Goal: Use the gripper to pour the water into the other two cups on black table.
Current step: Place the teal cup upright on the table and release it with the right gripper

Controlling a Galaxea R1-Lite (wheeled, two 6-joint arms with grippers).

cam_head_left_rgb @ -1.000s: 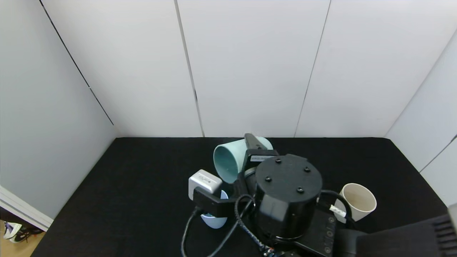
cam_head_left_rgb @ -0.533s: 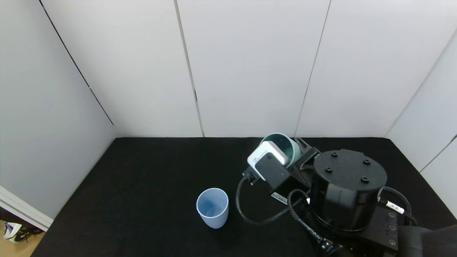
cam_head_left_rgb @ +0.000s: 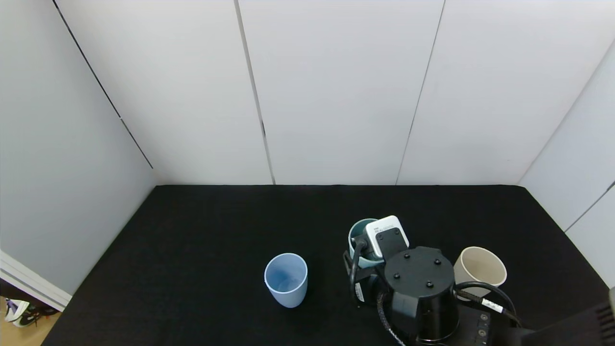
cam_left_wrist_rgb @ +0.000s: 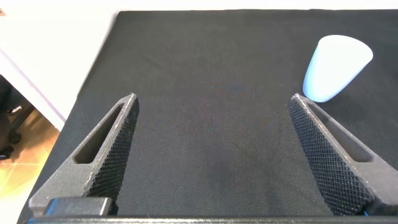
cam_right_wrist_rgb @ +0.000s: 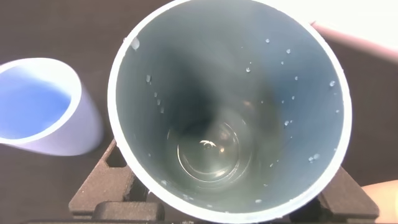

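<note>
My right gripper [cam_head_left_rgb: 369, 257] is shut on the teal-green cup [cam_head_left_rgb: 361, 239] and holds it upright between the two other cups. In the right wrist view the teal cup [cam_right_wrist_rgb: 230, 106] has droplets on its inner wall and a little water [cam_right_wrist_rgb: 208, 146] at its bottom; black fingers [cam_right_wrist_rgb: 102, 186] press its sides. The pale blue cup [cam_head_left_rgb: 286, 278] stands to its left with water in it, also in the right wrist view [cam_right_wrist_rgb: 43, 109]. The cream-beige cup [cam_head_left_rgb: 480, 270] stands to its right. My left gripper [cam_left_wrist_rgb: 214, 99] is open and empty over the black table [cam_head_left_rgb: 206, 230], with the blue cup [cam_left_wrist_rgb: 336, 65] beyond it.
White wall panels [cam_head_left_rgb: 336, 96] close off the table's back and both sides. The table's left edge [cam_left_wrist_rgb: 93, 81] drops to a wooden floor. My right arm's black body [cam_head_left_rgb: 423, 293] covers the table's near right part.
The teal cup was tipped on its side over the blue cup. My right gripper swung it right, turned it upright and brought it down between the blue and beige cups.
</note>
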